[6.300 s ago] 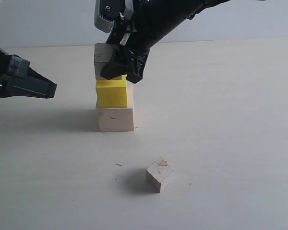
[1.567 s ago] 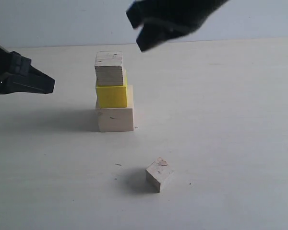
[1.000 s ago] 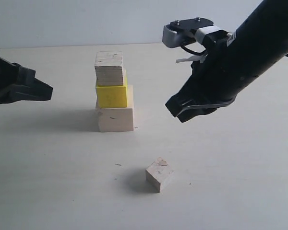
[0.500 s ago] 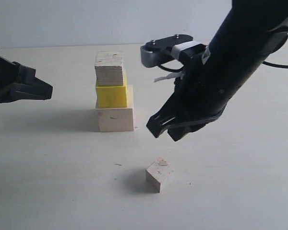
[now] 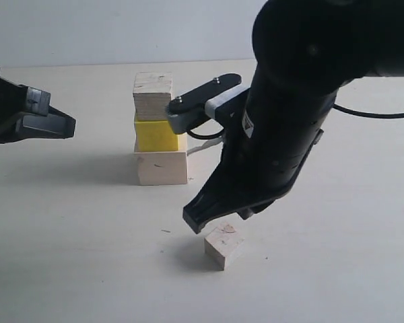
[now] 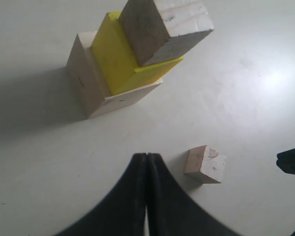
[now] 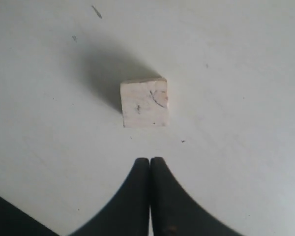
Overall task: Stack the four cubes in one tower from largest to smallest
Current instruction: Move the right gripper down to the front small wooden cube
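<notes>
The smallest pale cube with the knot mark [image 7: 144, 102] lies alone on the table [image 5: 337, 269], apart from the three-cube stack [image 5: 156, 134]. It has no long axis, and its sides run nearly square to my fingers. It sits just ahead of my right gripper [image 7: 149, 164], whose tips are pressed together on nothing; I judge they must part first. My left gripper [image 5: 54, 126], likewise closed, hangs farther off.

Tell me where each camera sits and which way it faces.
Exterior: off the arms, facing the three-cube stack side-on, slightly from above; left tool and right tool show.
Left wrist: on the left arm, looking down on the stack; shut left tool shows.
Right wrist: above the smallest cube, looking down; shut right tool shows.
All three views share that cube.
</notes>
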Tool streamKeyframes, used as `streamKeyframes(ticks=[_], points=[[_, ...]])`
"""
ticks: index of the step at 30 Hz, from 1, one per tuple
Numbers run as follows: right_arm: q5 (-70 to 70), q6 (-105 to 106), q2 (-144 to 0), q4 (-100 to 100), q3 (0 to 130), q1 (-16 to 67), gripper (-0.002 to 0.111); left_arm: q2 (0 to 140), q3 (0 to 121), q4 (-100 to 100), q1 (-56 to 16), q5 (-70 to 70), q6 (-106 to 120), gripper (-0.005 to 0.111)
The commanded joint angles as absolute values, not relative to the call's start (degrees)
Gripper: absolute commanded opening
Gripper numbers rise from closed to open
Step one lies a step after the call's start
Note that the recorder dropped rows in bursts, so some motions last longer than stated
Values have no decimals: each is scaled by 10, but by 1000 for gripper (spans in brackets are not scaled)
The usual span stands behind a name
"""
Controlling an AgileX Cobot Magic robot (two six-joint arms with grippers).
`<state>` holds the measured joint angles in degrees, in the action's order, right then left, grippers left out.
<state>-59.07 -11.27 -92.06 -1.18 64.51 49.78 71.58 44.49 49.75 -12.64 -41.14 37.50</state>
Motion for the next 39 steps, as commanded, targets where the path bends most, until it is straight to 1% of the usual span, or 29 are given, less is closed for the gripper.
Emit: streamKeyframes(ticks=[1,4,8,11,12,14,15,18,24,30,39], points=[[-586,-98,-943,-23,672,500,0,711,444,508,-125,-412,372,0],[-586,-62,-959,0,678,500,3,711,444,517,-125,-413,372,0],[-582,-14,-980,16,679,500,16,711,444,518,-125,-416,372,0],[-580,-14,-995,11,679,500,29,711,444,518,-125,-416,372,0],[-577,-14,-999,11,679,500,36,711,444,518,-125,-416,372,0],[-567,-14,-1004,11,679,500,47,711,444,518,-125,-416,372,0],[-559,-14,-1007,11,679,500,55,711,444,518,-125,-416,372,0],[-537,-15,-1010,11,678,500,67,711,444,516,-125,-416,372,0],[-543,-15,-1010,15,675,500,67,711,444,516,-125,-419,372,0],[-479,-16,-1010,15,630,500,67,711,444,514,-125,-429,373,0],[-458,-32,-1017,0,626,500,67,711,444,514,-125,-434,374,0]])
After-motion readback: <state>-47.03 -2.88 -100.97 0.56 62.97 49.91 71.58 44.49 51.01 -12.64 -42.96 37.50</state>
